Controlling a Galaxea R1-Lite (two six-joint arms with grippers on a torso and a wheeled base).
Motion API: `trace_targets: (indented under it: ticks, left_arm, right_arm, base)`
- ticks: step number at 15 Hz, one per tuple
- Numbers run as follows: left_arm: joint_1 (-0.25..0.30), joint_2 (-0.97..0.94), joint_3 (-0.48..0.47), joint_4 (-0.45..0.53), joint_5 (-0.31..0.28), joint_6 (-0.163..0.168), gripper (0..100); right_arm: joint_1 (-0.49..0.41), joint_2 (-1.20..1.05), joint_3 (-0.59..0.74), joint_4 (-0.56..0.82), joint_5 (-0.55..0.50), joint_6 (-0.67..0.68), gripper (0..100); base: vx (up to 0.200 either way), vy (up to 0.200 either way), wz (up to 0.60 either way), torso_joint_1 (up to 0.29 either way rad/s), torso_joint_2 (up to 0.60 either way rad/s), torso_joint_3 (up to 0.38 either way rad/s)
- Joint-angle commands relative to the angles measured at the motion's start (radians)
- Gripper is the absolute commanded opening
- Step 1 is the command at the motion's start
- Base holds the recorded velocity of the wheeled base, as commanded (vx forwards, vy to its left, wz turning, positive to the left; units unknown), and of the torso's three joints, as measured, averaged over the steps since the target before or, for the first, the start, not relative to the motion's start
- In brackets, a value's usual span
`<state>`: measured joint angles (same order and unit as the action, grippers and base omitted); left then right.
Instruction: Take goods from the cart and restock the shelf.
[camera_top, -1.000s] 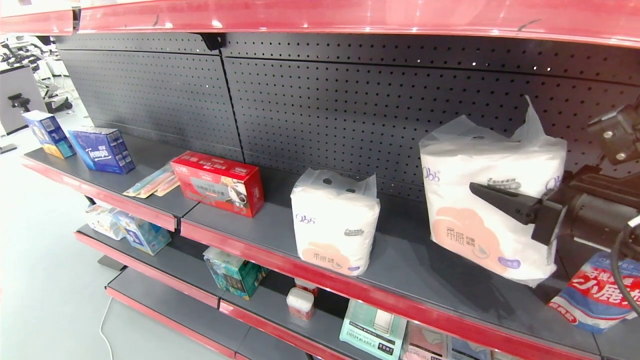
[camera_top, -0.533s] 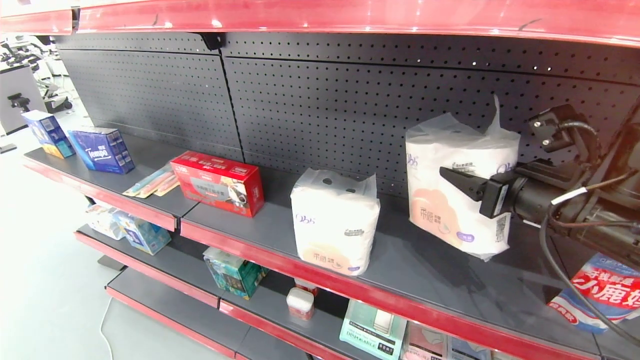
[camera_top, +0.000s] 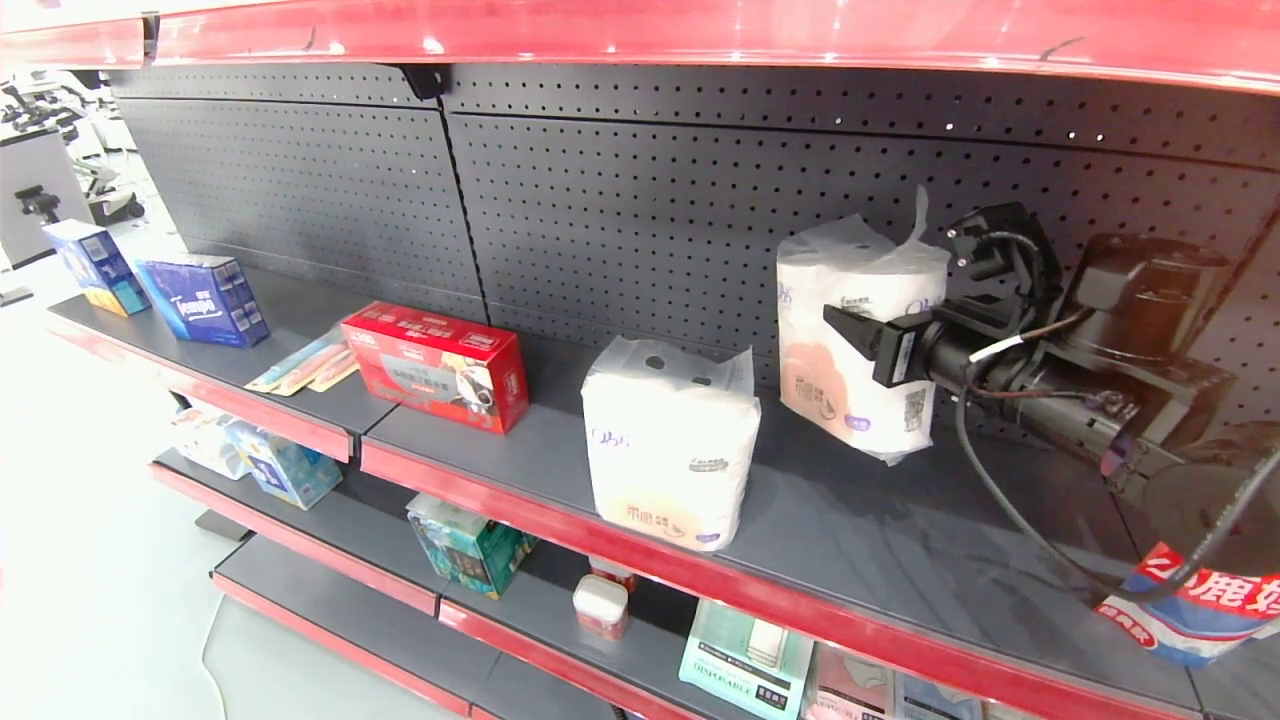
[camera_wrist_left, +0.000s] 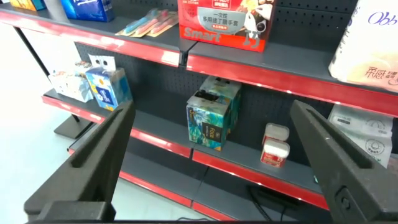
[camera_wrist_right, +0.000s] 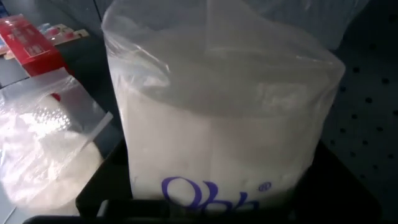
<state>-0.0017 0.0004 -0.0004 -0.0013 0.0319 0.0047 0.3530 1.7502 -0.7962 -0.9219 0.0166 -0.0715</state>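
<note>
The right claw (camera_top: 858, 335) is clamped on a white pack of toilet rolls (camera_top: 815, 385), one finger across its front and the other behind it, holding the pack slightly tilted over the dark shelf (camera_top: 830, 520) close to the pegboard back (camera_top: 620, 200); I cannot tell whether its lower corner touches the board. A second, like pack (camera_top: 670, 440) stands upright on the same shelf nearer the front edge, apart from the held one, with a red box (camera_top: 435, 365) farther along. The left claw (camera_wrist_left: 211, 109) is spread wide with nothing in it, facing the lower shelves
</note>
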Motion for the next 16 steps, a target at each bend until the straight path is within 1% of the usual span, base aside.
trace_targets:
  ticks: [1,4,7,8,12,14,16]
  left_arm:
    - [0.0,0.0,0.0,0.0,0.0,0.0,100]
    - [0.0,0.0,0.0,0.0,0.0,0.0,100]
    - [0.0,0.001,0.0,0.0,0.0,0.0,100]
    - [0.0,0.001,0.0,0.0,0.0,0.0,100]
    - [0.0,0.0,0.0,0.0,0.0,0.0,100]
    - [0.0,0.001,0.0,0.0,0.0,0.0,100]
    - [0.0,0.0,0.0,0.0,0.0,0.0,100]
  right_arm:
    - [0.003,0.074,-0.069,0.0,0.006,-0.007,0]
    - [0.017,0.115,-0.081,0.002,0.026,-0.013,0]
    - [-0.019,0.153,-0.086,0.0,0.118,-0.037,0]
    - [-0.039,0.163,-0.101,0.0,0.174,-0.034,0]
    - [-0.058,0.233,-0.176,0.0,0.227,-0.039,0]
    - [-0.071,0.253,-0.178,0.0,0.333,-0.04,0]
    - [-0.071,0.272,-0.189,0.0,0.379,-0.048,0]
  base:
    - [0.0,0.0,0.0,0.0,0.0,0.0]
    - [0.0,0.0,0.0,0.0,0.0,0.0]
    - [0.0,0.0,0.0,0.0,0.0,0.0]
    - [0.0,0.0,0.0,0.0,0.0,0.0]
    - [0.0,0.0,0.0,0.0,0.0,0.0]
    - [0.0,0.0,0.0,0.0,0.0,0.0]
    - [0.0,0.0,0.0,0.0,0.0,0.0]
